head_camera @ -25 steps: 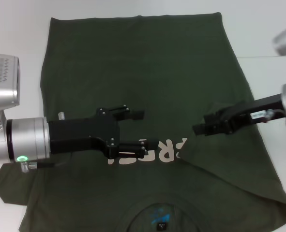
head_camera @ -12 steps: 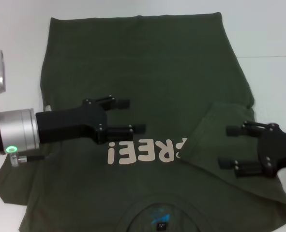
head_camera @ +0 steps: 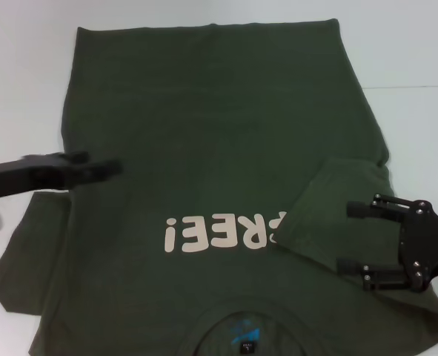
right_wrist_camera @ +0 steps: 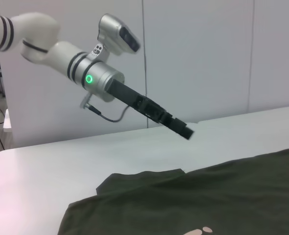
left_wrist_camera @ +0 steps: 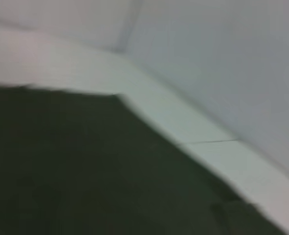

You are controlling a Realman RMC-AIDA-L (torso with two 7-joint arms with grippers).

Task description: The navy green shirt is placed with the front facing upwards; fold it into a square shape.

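The navy green shirt (head_camera: 219, 126) lies front up on the white table, its pale "FREE!" lettering (head_camera: 222, 232) near me and the neckline (head_camera: 244, 334) at the front edge. One sleeve (head_camera: 330, 215) is folded inward over the chest on the right. The other sleeve (head_camera: 26, 252) lies spread out at the left. My right gripper (head_camera: 350, 237) hovers open over the folded sleeve's outer part, with nothing in it. My left gripper (head_camera: 107, 167) is seen side-on above the shirt's left edge. It also shows in the right wrist view as the left gripper (right_wrist_camera: 181, 128), raised above the shirt (right_wrist_camera: 208, 196).
White table (head_camera: 419, 52) surrounds the shirt on the left, right and far sides. The left wrist view shows only dark cloth (left_wrist_camera: 85, 171) and the table surface (left_wrist_camera: 193, 127) against a pale wall.
My right gripper let go of the folded sleeve and drew back to the right, open. My left arm pulled away leftward from the lettering to the shirt's left edge and turned side-on.
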